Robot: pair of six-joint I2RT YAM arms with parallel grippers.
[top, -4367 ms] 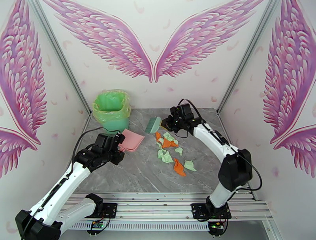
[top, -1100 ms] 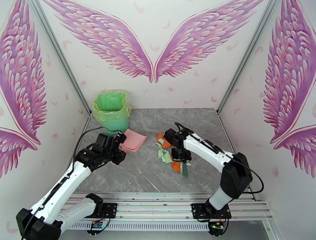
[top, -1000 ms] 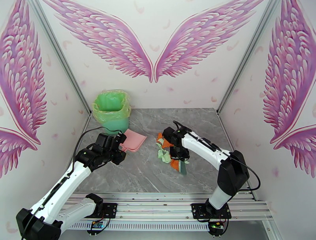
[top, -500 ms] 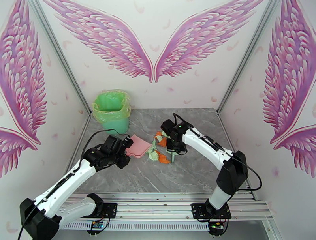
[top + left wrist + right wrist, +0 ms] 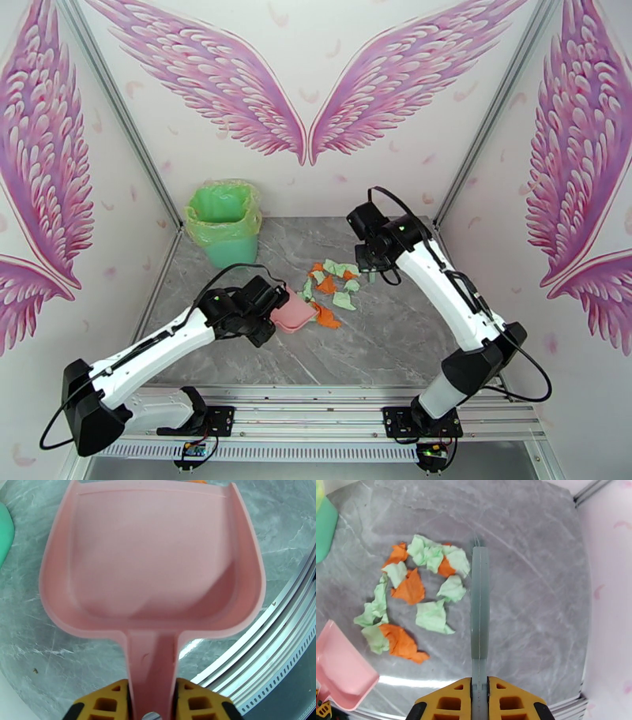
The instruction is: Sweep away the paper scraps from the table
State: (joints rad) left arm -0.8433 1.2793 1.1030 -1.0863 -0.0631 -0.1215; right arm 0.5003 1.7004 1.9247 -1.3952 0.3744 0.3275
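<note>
Now the left claw (image 5: 152,701) is clamped narrowly on the handle of the pink dustpan (image 5: 152,559), its lip set just beside the paper scraps (image 5: 409,588) — a loose orange-and-mint cluster lying midway across the tabletop (image 5: 537,598). Right of them, the right claw (image 5: 479,703) is closed tight on the brush (image 5: 479,598), poised for a stroke; next, I judge, the bristles must land behind the scraps and drag them into the pan.

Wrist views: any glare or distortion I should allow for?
Left wrist: fisheye bends the aluminium rail; a bright reflection sits on the table beside the dustpan handle. Right wrist: a glare band crosses the table near the dustpan; paper scraps look sharp.
</note>
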